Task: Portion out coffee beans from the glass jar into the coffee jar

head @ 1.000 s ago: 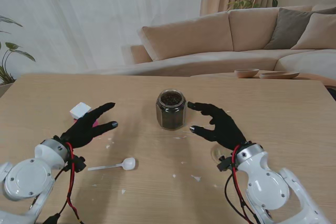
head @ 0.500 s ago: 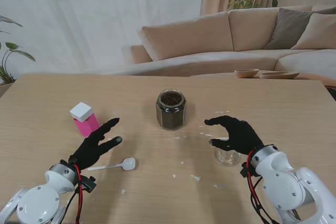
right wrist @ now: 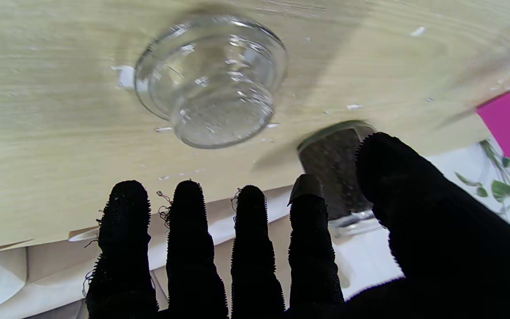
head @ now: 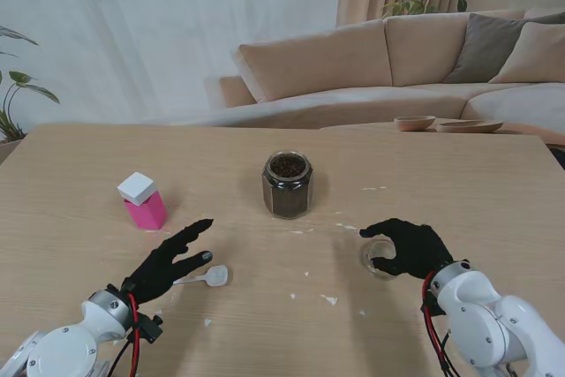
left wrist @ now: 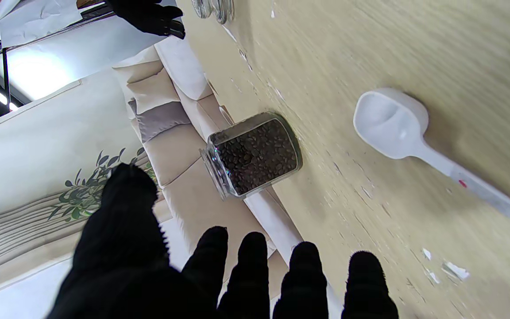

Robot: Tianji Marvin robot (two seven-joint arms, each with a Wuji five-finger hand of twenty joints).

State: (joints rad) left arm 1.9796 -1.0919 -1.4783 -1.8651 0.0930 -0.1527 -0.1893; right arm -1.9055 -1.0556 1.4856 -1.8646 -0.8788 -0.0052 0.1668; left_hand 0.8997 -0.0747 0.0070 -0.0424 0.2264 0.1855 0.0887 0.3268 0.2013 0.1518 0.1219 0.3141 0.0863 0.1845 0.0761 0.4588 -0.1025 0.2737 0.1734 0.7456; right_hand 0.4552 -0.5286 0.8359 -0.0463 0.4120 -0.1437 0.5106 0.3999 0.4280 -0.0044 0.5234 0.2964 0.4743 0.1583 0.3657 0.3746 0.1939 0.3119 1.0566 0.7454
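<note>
1. The glass jar (head: pixel 287 184) stands upright at the middle of the stand view. It has faceted clear walls and an open mouth, and it is filled with dark coffee beans (left wrist: pixel 255 155).
2. The glass lid (right wrist: pixel 210 79) is a small round lid of clear glass. It lies on the table (head: pixel 459 174) at the lower right of the stand view, well apart from the glass jar.
3. The right robot hand (head: pixel 409 247), in a black fabric glove, hovers over the glass lid with its fingers apart and curved; it holds nothing and partly covers the lid.
4. The left robot hand (head: pixel 168 262) is at the lower left, also gloved in black, with fingers spread and empty.
5. A white plastic scoop (head: pixel 205 277) with a round bowl lies flat just beside the left fingertips.
6. A pink box with a white cap (head: pixel 142 200) stands at the left middle of the stand view.
7. Small white flakes (head: pixel 328 299) lie scattered on the pale wood-grain table.
8. A beige sofa (head: pixel 371 68) fills the upper right of the stand view.
</note>
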